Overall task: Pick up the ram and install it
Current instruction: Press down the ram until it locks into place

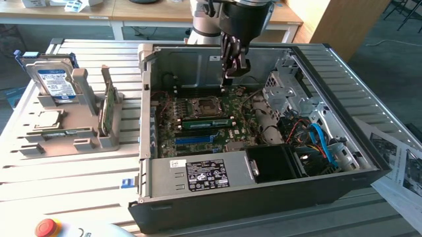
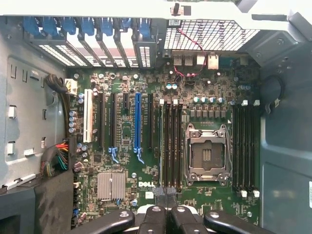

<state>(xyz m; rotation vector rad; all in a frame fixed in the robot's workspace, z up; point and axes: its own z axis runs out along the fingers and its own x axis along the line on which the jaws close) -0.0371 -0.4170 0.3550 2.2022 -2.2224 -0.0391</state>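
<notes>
Silver metal under a blue-and-white label marked the hard drive (image 1: 55, 81), which stood upright at the exterior view's left end of the grey holder (image 1: 84, 91) on the slatted table (image 1: 72, 173). A square processor chip (image 1: 46, 119) lay flat in the holder just below it. Next along, I could see a ram stick (image 1: 109, 104) standing on its long edge between the holder's upright walls, with nothing touching it. Further right sat the open computer case (image 1: 146, 94), its green motherboard (image 1: 170, 112) exposed. A second ram stick (image 1: 207, 122), green with pale labels, sat in a slot beside the empty processor socket (image 2: 207, 153), and the long blue slot (image 1: 191, 139) ran just in front of it. My gripper (image 1: 232, 73) hung above the back part of the board, clear of both sticks, its jaws pressed together and holding nothing. In the wrist view its fingertips lined up with the dark memory slots next to the socket. Towards the exterior view's right were blue cables (image 1: 320, 140) and printed papers (image 1: 400, 168) on the table.
</notes>
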